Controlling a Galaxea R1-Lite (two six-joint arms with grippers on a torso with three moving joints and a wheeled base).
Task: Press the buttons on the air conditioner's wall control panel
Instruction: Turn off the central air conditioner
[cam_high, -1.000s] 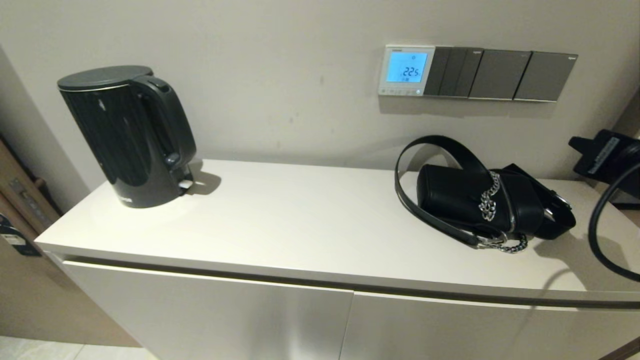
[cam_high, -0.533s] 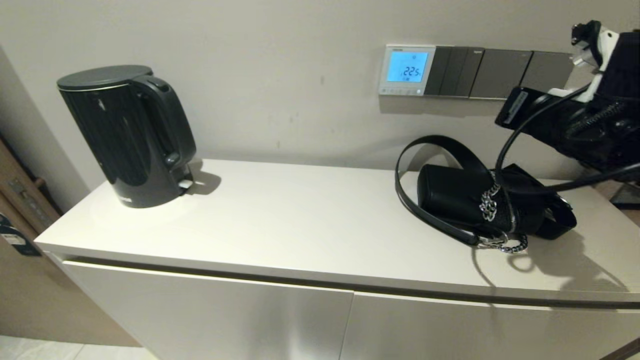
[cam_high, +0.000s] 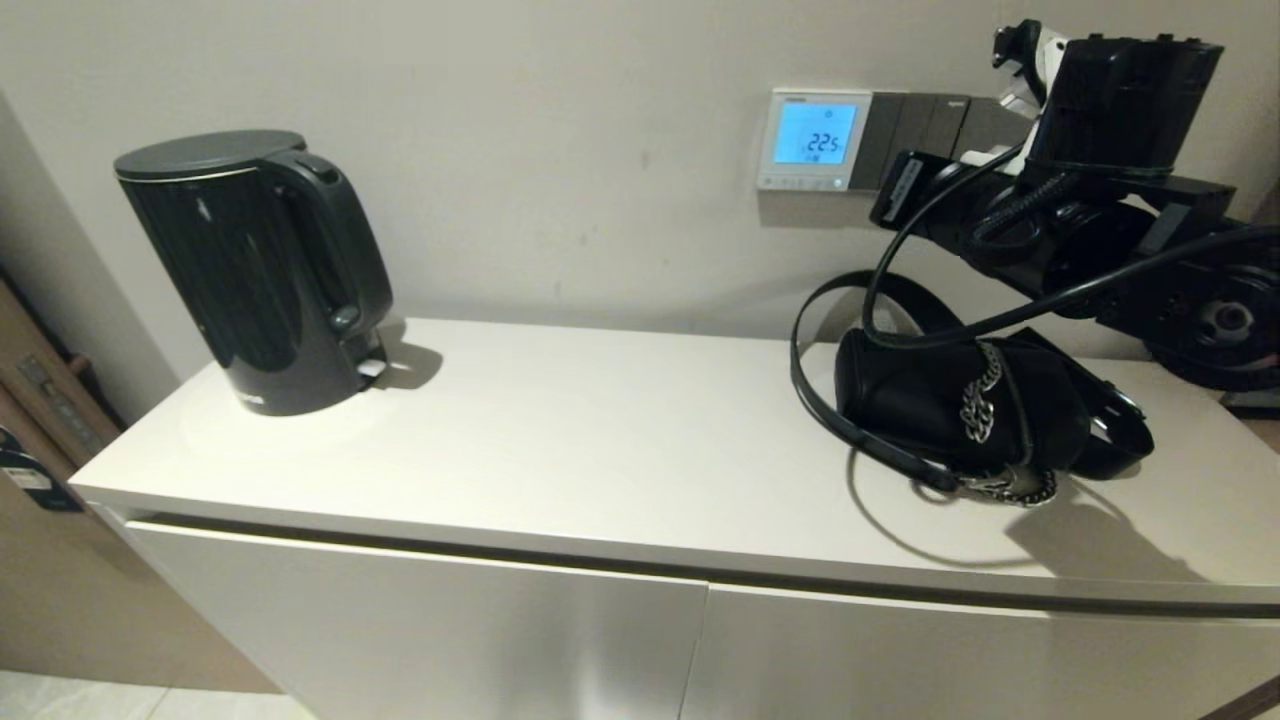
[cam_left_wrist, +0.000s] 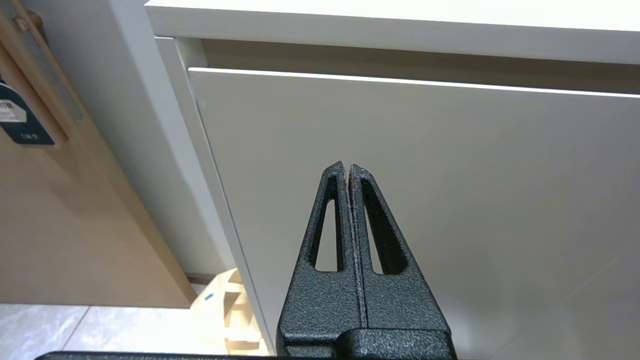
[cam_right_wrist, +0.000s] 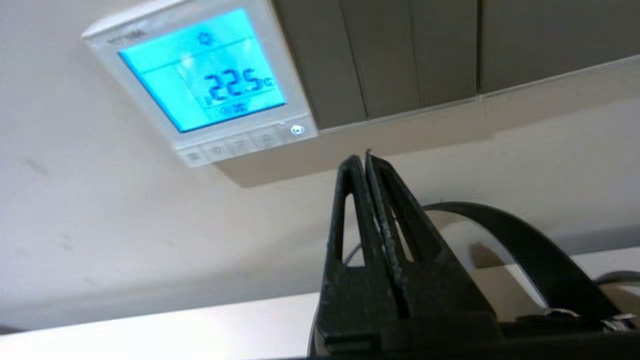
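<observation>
The wall control panel (cam_high: 812, 138) is a small white-framed thermostat with a lit blue screen reading 22.5. The buttons (cam_high: 800, 183) run as a row of tiny white keys along its bottom edge. My right gripper (cam_high: 888, 200) is raised near the wall, just below and to the right of the panel's lower right corner. In the right wrist view the panel (cam_right_wrist: 200, 75) and buttons (cam_right_wrist: 240, 145) show close ahead, and the right gripper (cam_right_wrist: 362, 159) is shut and empty, apart from the buttons. My left gripper (cam_left_wrist: 347, 167) is shut, parked low before the cabinet door.
Grey switch plates (cam_high: 920, 125) adjoin the panel on its right and are partly hidden by my right arm. A black handbag (cam_high: 960, 400) with a chain and a looped strap lies under the arm on the white cabinet top (cam_high: 600, 440). A black kettle (cam_high: 255, 270) stands far left.
My right arm has risen from the right edge and swung left along the wall, bringing the gripper from beside the switch plates to just below the panel's right corner.
</observation>
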